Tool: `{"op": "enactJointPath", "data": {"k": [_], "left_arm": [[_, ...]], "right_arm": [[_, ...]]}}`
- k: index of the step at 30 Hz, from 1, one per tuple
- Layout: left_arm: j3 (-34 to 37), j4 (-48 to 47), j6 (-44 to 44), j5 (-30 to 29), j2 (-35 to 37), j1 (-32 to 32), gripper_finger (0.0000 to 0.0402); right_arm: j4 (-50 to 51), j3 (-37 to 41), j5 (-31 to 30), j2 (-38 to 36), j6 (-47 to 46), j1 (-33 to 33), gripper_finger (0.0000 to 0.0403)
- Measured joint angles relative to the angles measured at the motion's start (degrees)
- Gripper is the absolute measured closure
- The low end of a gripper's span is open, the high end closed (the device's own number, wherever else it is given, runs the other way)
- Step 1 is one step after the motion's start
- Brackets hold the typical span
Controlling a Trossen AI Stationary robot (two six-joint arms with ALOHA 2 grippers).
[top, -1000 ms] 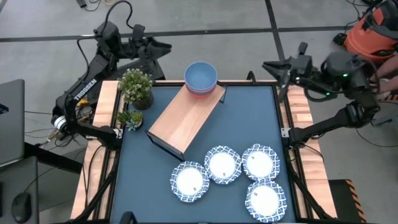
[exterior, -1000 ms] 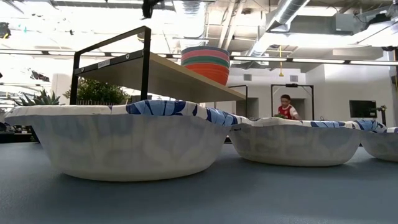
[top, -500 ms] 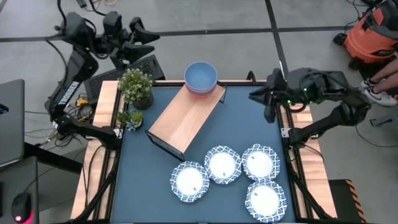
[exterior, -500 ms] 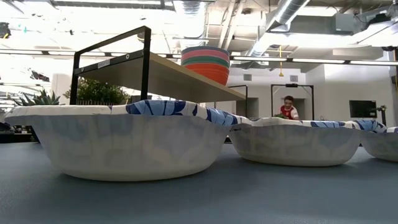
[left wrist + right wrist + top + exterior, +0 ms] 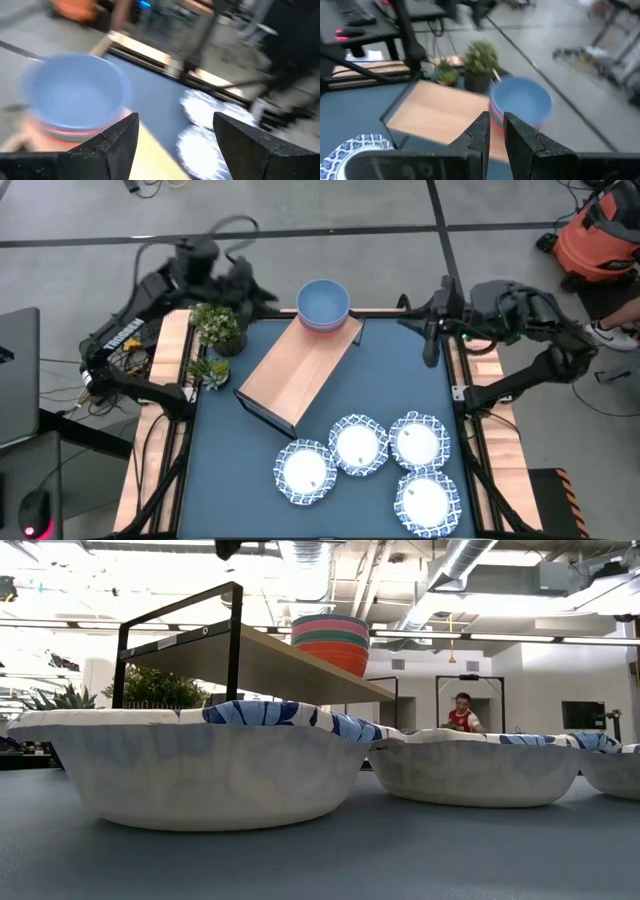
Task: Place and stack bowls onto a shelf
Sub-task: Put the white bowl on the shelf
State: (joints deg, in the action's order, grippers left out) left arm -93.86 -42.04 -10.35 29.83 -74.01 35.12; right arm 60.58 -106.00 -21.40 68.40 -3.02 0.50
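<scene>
The light-wood shelf [image 5: 295, 370] stands slantwise on the dark blue table. On its far end rests a stack of small bowls [image 5: 323, 304], light blue on top, with pink, green and red below [image 5: 330, 640]. Several white bowls with blue patterned rims [image 5: 358, 445] sit on the table near the front right [image 5: 190, 765]. My left gripper [image 5: 258, 292] hovers beyond the far left corner, left of the stack, open and empty [image 5: 175, 135]. My right gripper [image 5: 408, 320] hangs over the far right corner, pointing at the stack, its fingers a narrow gap apart and empty [image 5: 497, 130].
Two potted plants [image 5: 218, 320] [image 5: 208, 370] stand by the shelf's left side at the table's left edge. An orange vacuum [image 5: 595, 235] and a person's shoe [image 5: 605, 330] are on the floor at the right. A person [image 5: 460, 712] sits far back in the room.
My left gripper has swung out past the table's far left, then back down toward the bowl stack. My right gripper has come from beyond the far right corner toward the table's left and down, over that corner. Bowls and shelf have stayed put.
</scene>
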Motion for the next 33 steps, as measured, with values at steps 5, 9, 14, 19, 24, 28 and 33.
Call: {"op": "enactJointPath", "data": {"k": [5, 9, 14, 19, 24, 28, 33], "left_arm": [[3.89, 0.49, -1.08, -1.95, 5.45, -6.24, 0.0159], [4.06, 0.22, -1.52, -11.02, 14.47, -9.86, 0.0159], [4.29, 0.55, -3.75, -28.59, 24.37, -16.18, 0.0159], [10.52, 3.17, -5.44, -36.37, 29.89, -20.51, 0.0159], [22.71, 13.32, -10.22, -34.66, 33.71, -23.27, 0.0159], [28.28, 19.73, -10.95, -36.02, 34.99, -24.49, 0.0159], [30.00, 23.47, -10.86, -38.30, 34.94, -24.88, 0.0159]], "right_arm": [[11.49, -0.01, 0.12, -3.56, -8.20, -1.23, 0.0321], [20.89, 0.08, 0.20, -6.61, -13.73, -0.30, 0.0321], [23.73, 5.13, 0.51, -12.11, -23.06, 2.76, 0.0321], [23.26, 16.87, 1.96, -18.61, -35.99, 9.10, 0.0321], [17.85, 30.86, 2.02, -21.58, -44.73, 16.26, 0.0321], [15.30, 37.15, 2.02, -20.69, -49.58, 20.48, 0.0321], [15.97, 41.88, 2.02, -14.23, -52.83, 23.15, 0.0321]]}}
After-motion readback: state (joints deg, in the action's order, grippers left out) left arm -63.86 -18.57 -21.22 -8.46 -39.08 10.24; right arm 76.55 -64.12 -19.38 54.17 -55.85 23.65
